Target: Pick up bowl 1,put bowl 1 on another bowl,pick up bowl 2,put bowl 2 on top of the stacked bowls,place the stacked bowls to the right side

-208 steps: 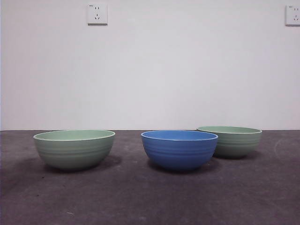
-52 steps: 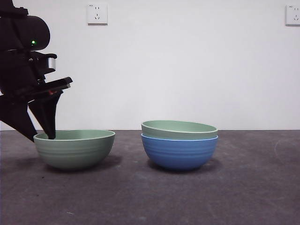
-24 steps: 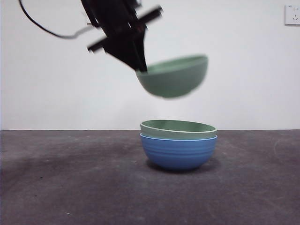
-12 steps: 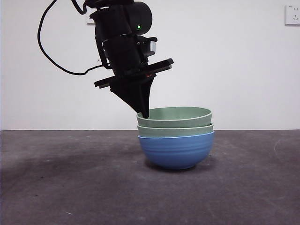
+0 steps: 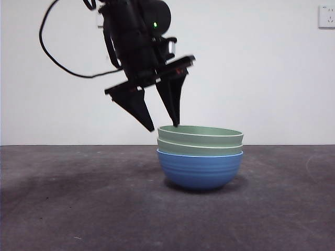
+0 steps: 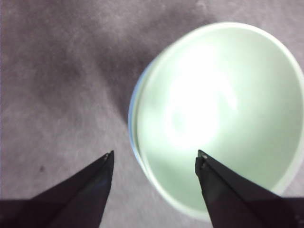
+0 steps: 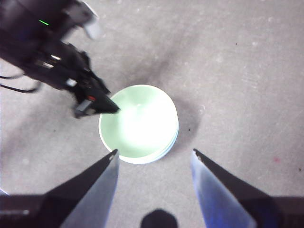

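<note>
- Stacked bowls (image 5: 200, 157): three nested on the table (image 5: 78, 209), blue bowl (image 5: 200, 168) at the bottom, two green bowls (image 5: 200, 138) inside it. Stack sits level, about mid-table.
- Left claw (image 5: 163, 127): released, jaws spread wide. It straddles the near-left rim of the top green bowl (image 6: 223, 109), one jaw tip over the inside, the other outside and clear of the wall. Grips nothing.
- Key relation: rim lies directly between the left jaws, so closing would pinch it. Judged next step: leave the stack in place and withdraw the left claw up and away.
- Right claw (image 7: 153, 154): open, high above the stack, well apart, waiting.
- Table to the right shows no obstacle. Wall sockets (image 5: 326, 16) behind, irrelevant.
</note>
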Robot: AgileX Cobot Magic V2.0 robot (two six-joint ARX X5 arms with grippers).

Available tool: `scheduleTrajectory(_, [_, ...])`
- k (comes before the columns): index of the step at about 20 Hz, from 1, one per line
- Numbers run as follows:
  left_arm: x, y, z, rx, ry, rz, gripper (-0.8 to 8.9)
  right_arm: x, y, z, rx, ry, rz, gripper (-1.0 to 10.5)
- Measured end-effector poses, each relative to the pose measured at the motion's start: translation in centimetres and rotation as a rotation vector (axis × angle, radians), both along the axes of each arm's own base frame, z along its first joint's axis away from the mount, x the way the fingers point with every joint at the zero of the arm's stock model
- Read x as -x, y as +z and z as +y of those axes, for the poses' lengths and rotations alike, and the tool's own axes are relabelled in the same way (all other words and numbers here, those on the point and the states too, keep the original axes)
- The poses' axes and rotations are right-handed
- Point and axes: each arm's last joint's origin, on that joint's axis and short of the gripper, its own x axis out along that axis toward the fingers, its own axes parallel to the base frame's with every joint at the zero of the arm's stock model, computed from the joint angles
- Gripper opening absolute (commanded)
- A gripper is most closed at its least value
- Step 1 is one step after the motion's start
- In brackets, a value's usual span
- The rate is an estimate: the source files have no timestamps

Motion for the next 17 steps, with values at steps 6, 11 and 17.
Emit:
scheduleTrajectory(6, [4.9, 10.3, 4.7, 0.110, 0.029, -0.206, 2.92, -4.6, -3.4, 2.0, 0.069, -0.005, 0.167, 4.0])
scheduleTrajectory(11, [11.6, 17.3, 9.2, 0.193, 0.026, -0.398, 2.92, -10.0, -8.4, 3.4, 0.113, -0.056, 0.333, 4.1])
scheduleTrajectory(17, [16.5, 20.4, 12.4, 0.255, 0.027, -0.499, 2.92, -14.0, -13.3, 4.4, 0.065, -0.077, 0.471, 4.1])
